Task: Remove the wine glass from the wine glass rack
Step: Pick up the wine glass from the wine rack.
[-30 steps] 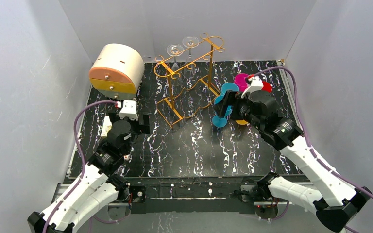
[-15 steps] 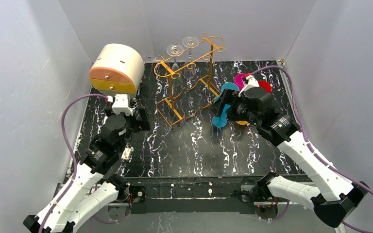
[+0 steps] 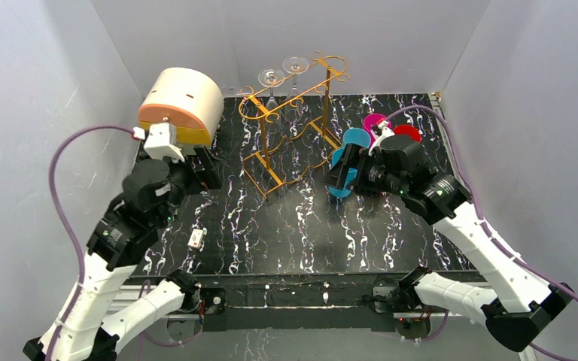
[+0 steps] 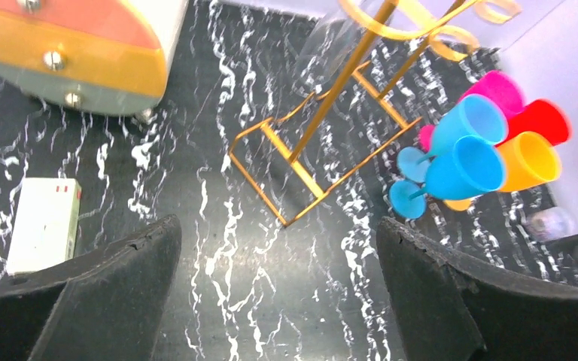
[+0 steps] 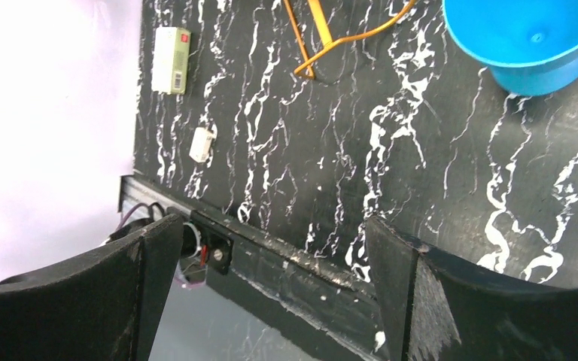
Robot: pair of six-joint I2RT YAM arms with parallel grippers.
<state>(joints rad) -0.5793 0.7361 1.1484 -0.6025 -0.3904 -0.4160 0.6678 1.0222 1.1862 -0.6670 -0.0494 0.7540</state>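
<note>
At the counter's 12 o'clock edge, two wine glasses [image 3: 271, 77] hang foot-up in the wine glass rack [image 4: 339, 84]. Left tool [image 3: 205, 169] and right tool [image 3: 340, 169] both gape, empty. Risks: a snagged glass tips the light rack; the right tool crowds the blue goblets [image 4: 463, 165].

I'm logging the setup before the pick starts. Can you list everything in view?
rack: one, golden wire, far middle of the table
wine glasses: two, clear, hanging on the rack's far-left side
drawer box: one, cream and orange, far left corner
plastic goblets: at least five (two blue, magenta, red, orange), clustered right of the rack
flat box: one, white with red marks, left side, nearer than the drawer box
small block: one, white, near left
table: one, black with white veins
left gripper: open, empty, by the drawer box
right gripper: open, empty, by the blue goblets
</note>
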